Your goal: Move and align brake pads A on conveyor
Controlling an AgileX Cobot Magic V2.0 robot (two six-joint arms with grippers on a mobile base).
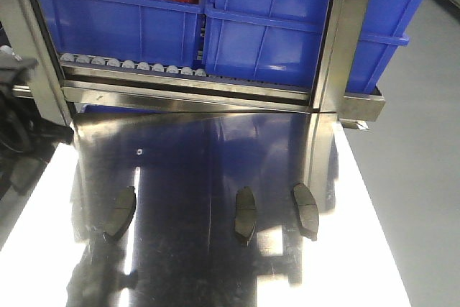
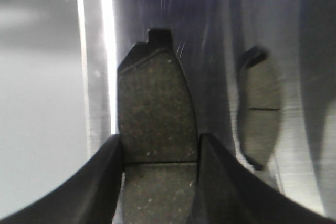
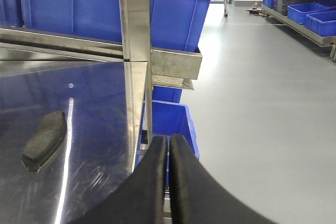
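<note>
Left wrist view: my left pincer (image 2: 160, 139) clamps one brake pad (image 2: 155, 93) by its narrow edges, a grip that I judge could slip or twist. The other pads (image 1: 246, 215) lie on the shiny counter (image 1: 187, 156); conveyor rollers show under the blue bins. My right pincer (image 3: 168, 153) is closed and empty.

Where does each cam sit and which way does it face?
Front: above the table's near side, tilted down at the steel tabletop with three pads, rack and blue bins behind; the left gripper shows at the left edge.
Left wrist: behind the left gripper, looking along its fingers at the held pad; second pad to the right.
Right wrist: behind the shut right gripper, facing the rack post, bins and floor; one pad at left.
Shared: front and right wrist both show rack, bins, tabletop.
</note>
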